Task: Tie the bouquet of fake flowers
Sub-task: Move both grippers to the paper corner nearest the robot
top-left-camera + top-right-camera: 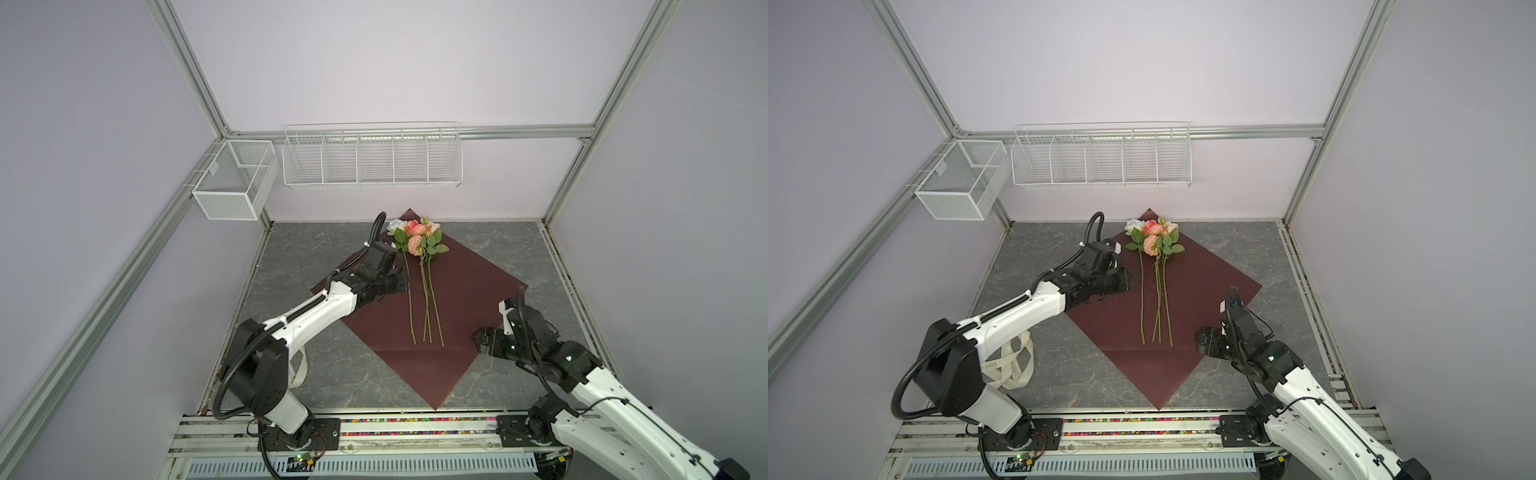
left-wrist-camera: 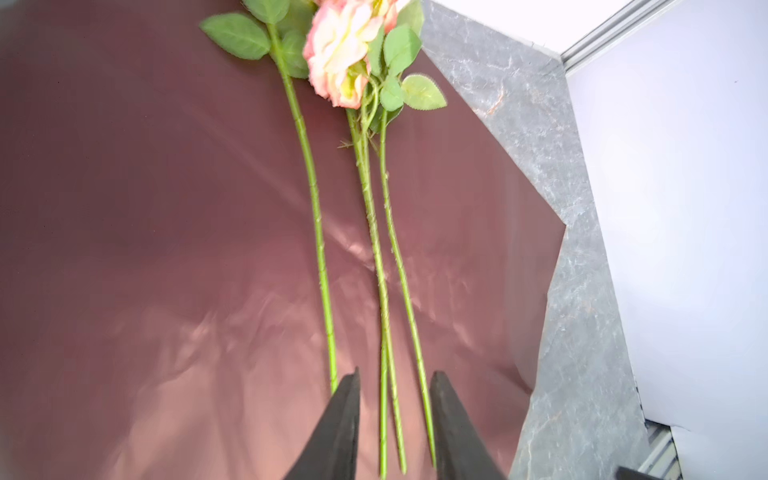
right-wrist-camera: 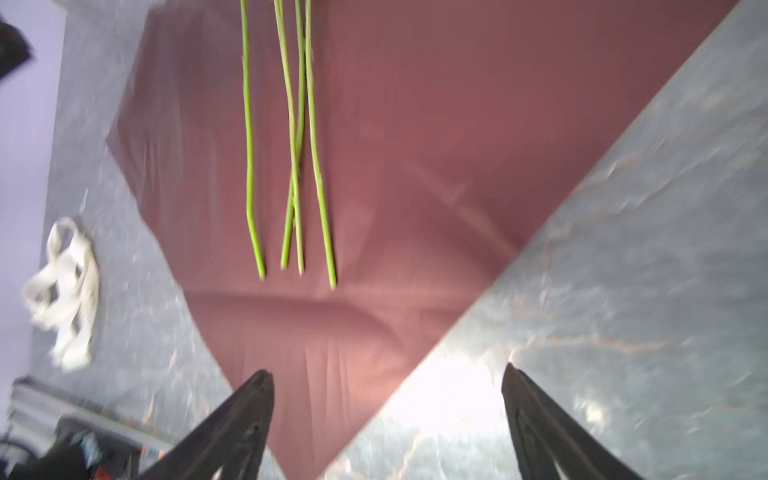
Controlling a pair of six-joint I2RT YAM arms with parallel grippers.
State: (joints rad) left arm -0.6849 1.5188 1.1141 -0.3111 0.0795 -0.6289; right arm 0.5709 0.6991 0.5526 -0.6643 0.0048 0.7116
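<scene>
Top views: bouquet of fake flowers [image 1: 415, 245] lying on one dark-red paper sheet [image 1: 457, 291] on the tabletop [image 1: 498, 249].
Four stems; ribbon [image 1: 1013, 365] partly behind left arm [image 1: 1017, 311]; left tool [image 2: 395, 374] slightly spread, right tool [image 3: 387, 369] wide, both empty.

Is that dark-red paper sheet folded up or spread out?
Spread out: the dark-red paper sheet lies open under the loose fake flowers.

Dark-red square paper sheet [image 1: 469, 299]: right half bare, passable. Centre line: bouquet of fake flowers [image 1: 415, 244], stems lying flat. Beyond left edge: cream looped ribbon [image 1: 991, 366] on grey marble tabletop [image 1: 498, 249].
</scene>
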